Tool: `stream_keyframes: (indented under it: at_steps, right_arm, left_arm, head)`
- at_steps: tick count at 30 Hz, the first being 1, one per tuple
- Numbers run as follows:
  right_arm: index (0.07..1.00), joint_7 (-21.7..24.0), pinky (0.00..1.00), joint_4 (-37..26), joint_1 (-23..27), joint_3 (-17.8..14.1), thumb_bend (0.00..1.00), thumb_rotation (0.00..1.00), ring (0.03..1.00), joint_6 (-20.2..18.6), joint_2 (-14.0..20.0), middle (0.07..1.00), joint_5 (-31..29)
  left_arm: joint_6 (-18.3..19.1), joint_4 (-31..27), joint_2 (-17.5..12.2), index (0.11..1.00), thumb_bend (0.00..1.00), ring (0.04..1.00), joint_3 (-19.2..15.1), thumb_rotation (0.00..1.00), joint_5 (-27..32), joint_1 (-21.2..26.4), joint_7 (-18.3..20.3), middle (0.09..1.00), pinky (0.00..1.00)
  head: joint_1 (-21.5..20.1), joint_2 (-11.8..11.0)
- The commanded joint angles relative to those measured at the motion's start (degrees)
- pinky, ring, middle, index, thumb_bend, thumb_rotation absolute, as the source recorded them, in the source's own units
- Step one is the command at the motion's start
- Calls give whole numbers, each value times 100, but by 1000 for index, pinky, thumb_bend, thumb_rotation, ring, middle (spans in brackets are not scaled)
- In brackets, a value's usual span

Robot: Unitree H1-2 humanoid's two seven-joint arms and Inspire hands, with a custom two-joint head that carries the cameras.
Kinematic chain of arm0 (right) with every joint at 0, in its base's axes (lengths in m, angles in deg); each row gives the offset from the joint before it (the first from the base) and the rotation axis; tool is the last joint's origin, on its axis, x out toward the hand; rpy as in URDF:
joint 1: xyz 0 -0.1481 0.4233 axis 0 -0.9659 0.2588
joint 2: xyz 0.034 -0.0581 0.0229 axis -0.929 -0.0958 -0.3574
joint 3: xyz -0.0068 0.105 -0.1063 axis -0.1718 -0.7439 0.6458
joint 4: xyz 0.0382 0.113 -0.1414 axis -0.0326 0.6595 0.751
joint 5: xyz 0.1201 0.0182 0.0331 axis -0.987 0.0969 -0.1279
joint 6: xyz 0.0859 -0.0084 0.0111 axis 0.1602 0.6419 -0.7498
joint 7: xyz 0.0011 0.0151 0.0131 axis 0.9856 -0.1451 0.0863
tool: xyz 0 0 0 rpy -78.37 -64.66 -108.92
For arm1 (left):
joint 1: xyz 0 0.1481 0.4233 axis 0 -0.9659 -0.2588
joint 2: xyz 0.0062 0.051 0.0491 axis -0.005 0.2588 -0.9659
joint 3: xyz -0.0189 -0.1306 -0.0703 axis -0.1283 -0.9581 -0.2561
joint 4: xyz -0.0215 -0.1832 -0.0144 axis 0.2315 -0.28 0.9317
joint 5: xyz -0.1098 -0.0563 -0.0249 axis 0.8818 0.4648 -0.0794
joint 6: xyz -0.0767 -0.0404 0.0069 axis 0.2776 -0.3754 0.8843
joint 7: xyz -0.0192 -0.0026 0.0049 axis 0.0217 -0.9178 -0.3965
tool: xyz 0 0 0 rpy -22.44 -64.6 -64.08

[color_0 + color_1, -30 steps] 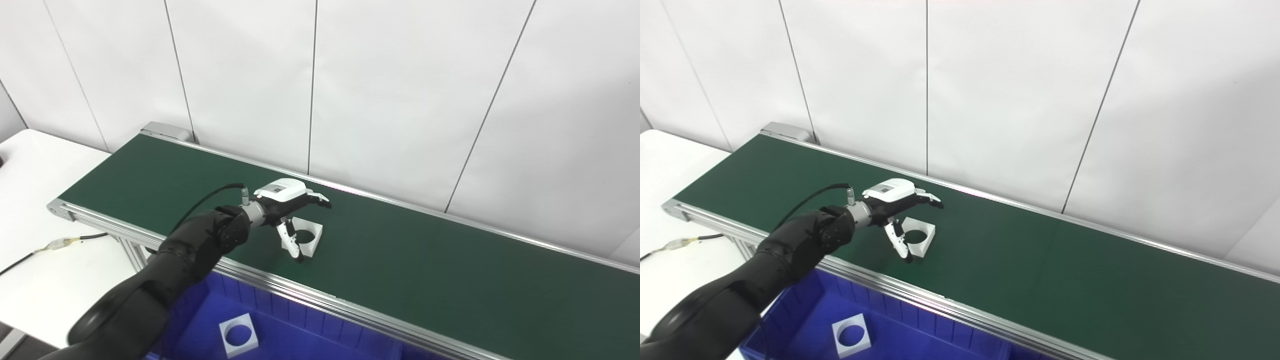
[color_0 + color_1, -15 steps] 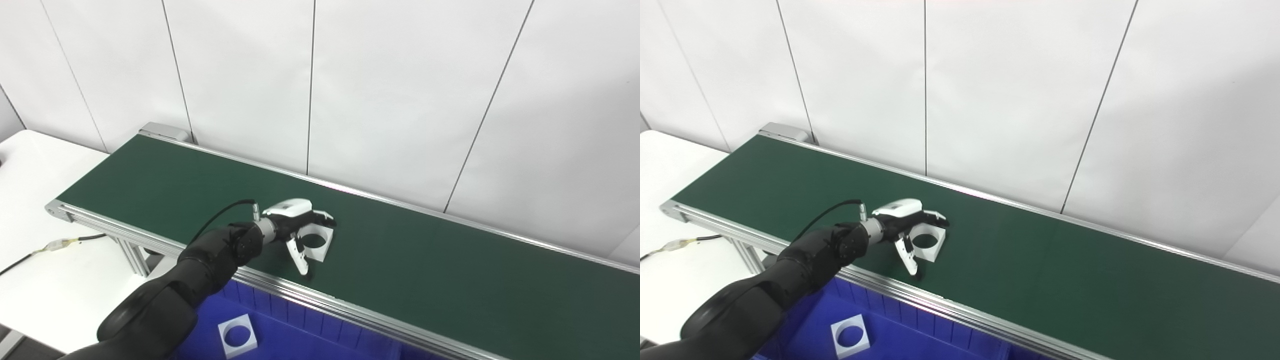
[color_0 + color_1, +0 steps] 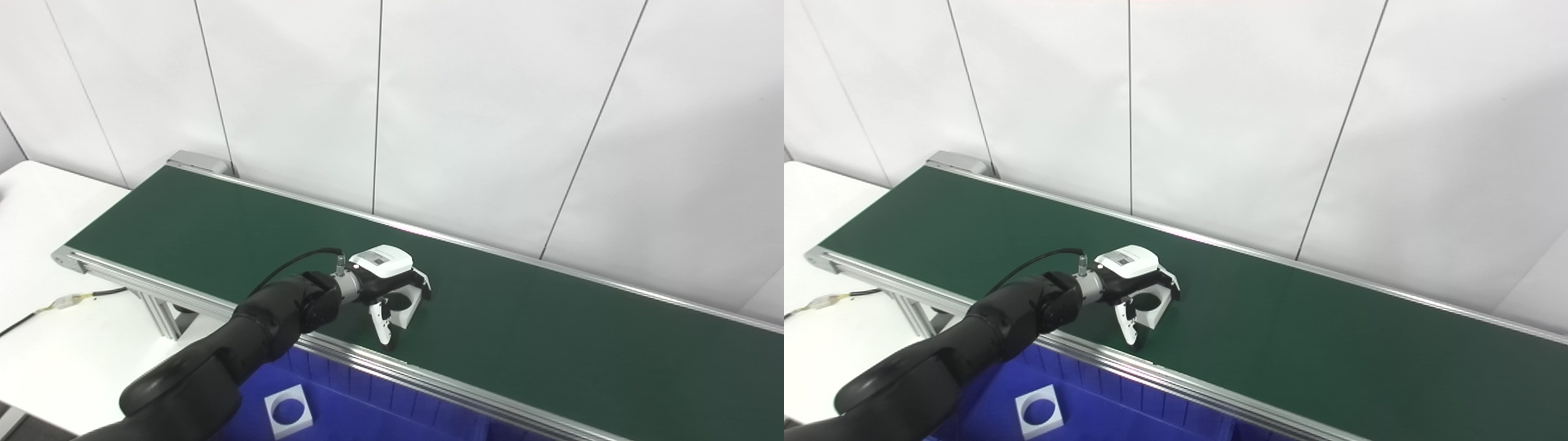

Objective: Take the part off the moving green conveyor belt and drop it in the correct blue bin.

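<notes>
Reaching over the green conveyor belt (image 3: 520,331), your left robot hand (image 3: 392,288) straddles the white square part (image 3: 409,304), fingers curled over its far edge and thumb at its near side, not visibly clamped, with the blue bin (image 3: 343,410) directly below toward you.

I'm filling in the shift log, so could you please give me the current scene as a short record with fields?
Acting hand: left hand, fingers curled over the far edge of the part, thumb on its near side
Part: white square block with a round hole, on the green conveyor belt
Grasp state: closing around the part; full grip not confirmed
Right hand: not in view
Bin: blue bin below the belt's near rail
Bin contents: one matching white block
</notes>
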Motion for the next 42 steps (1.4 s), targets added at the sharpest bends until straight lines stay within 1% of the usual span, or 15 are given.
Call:
stream_keyframes:
  at_steps: [1, 2, 4, 6, 12, 15, 16, 19, 23, 26, 29, 34, 36, 40, 42]
  right_arm:
    - [880, -115, 735, -175, -34, 9, 716, 178, 811, 324, -18, 854, 29]
    - [880, -124, 736, -186, -42, 9, 715, 170, 811, 324, -25, 854, 34]
    - [880, -131, 734, -204, -51, 7, 713, 167, 812, 324, -29, 854, 32]
    - [881, -118, 734, -225, -59, -6, 712, 164, 813, 324, -36, 855, 4]
    - [883, -83, 732, -263, -74, -35, 713, 158, 813, 324, -59, 856, -45]
    - [884, -81, 732, -264, -63, -26, 710, 152, 813, 324, -50, 856, -31]
    - [883, -86, 731, -260, -58, -29, 710, 151, 812, 324, -50, 855, -34]
    - [878, -102, 727, -265, -54, -43, 715, 147, 806, 324, -53, 850, -22]
    - [879, -102, 724, -252, -25, -38, 714, 149, 805, 324, -49, 850, -30]
    - [881, -74, 727, -251, -13, -41, 715, 154, 807, 324, -52, 850, -48]
    - [880, -88, 727, -254, -1, -31, 713, 151, 806, 324, -53, 849, -32]
    - [878, -111, 723, -231, 32, -17, 714, 159, 802, 324, -50, 846, -6]
    - [878, -108, 725, -242, 34, -17, 714, 159, 803, 321, -63, 845, -8]
    - [878, -97, 725, -230, 41, 1, 715, 171, 803, 321, -69, 844, -11]
    - [877, -95, 724, -221, 46, 22, 711, 165, 801, 323, -57, 841, -7]
  left_arm:
    - [-49, 146, -209, 563, 614, 553, 188, 0, -378, 14, -601, 549, 499]
    - [-97, 255, -195, 536, 548, 493, 256, 0, -418, 12, -867, 508, 455]
    - [-150, 436, -166, 517, 508, 433, 363, 0, -384, 11, -1202, 490, 373]
    - [-157, 545, -151, 491, 502, 427, 440, 0, -287, 16, -1313, 515, 374]
    - [-157, 800, -86, 493, 502, 428, 358, 0, 97, 22, -1124, 502, 357]
    - [-152, 913, -60, 498, 501, 427, 265, 0, 280, 24, -920, 505, 392]
    - [-150, 894, -59, 494, 502, 430, 200, 0, 375, 1, -858, 506, 411]
    - [-155, 742, -78, 471, 480, 439, 12, 0, 633, -83, -757, 510, 365]
    - [-158, 457, -110, 460, 477, 431, -236, 0, 1041, -196, -775, 512, 373]
    - [-154, 43, -175, 454, 478, 429, -519, 0, 1226, -271, -680, 510, 395]
    - [-109, -641, -259, 472, 478, 431, -882, 0, 1435, -465, -542, 499, 389]
    - [428, -2255, -328, 501, 478, 427, -1573, 0, 1917, -978, 118, 492, 409]
    - [628, -2875, -289, 504, 477, 428, -1890, 0, 2491, -1191, 569, 494, 397]
    - [915, -3646, -240, 494, 479, 445, -2322, 0, 3233, -1417, 1175, 492, 385]
    - [1217, -4002, -195, 491, 480, 444, -2508, 0, 3550, -1503, 1407, 485, 403]
  head:
    - [-6, 18]
    - [-20, 27]
    - [-28, 42]
    - [-26, 52]
    - [-37, 77]
    - [-41, 79]
    - [-43, 83]
    - [-41, 70]
    - [-44, 48]
    - [-56, 42]
    - [-78, 18]
    - [-94, -16]
    - [-122, -21]
    - [-126, -19]
    - [-120, -13]
